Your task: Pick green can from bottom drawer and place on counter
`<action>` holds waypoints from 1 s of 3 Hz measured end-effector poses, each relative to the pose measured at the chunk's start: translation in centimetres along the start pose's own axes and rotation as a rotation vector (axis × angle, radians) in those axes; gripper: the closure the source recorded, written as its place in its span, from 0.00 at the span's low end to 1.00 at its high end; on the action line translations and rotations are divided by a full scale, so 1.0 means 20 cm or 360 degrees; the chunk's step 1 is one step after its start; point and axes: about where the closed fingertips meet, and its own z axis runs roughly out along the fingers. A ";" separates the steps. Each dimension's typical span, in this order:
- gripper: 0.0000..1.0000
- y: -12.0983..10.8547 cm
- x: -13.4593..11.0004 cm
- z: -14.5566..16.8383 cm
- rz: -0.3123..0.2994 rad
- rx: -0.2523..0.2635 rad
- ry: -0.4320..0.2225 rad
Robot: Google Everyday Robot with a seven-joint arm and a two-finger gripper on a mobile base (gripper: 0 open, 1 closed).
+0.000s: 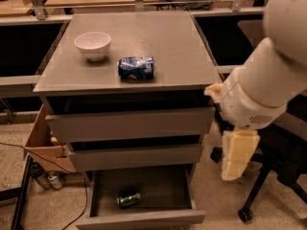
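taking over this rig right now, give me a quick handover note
Gripper: to the right of the cabinet, level with the lower drawers, away from the can.
Green can: on its side inside the open bottom drawer.
Counter: holds a white bowl and a blue can.
Done: drawer open.
Left: reach in, grasp the green can, lift it, set it on the counter.

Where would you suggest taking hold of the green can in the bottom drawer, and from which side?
Around its middle, coming from above. The green can lies on its side in the open bottom drawer, long axis roughly left to right, so closing front-to-back should span it. The gripper hangs outside the drawer, to the right.
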 end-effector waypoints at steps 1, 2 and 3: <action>0.00 0.07 -0.09 0.28 -0.0198 -0.0090 0.0018; 0.00 0.13 -0.17 0.61 -0.0400 -0.0187 0.0043; 0.00 0.18 -0.19 0.89 -0.0536 -0.0238 0.0014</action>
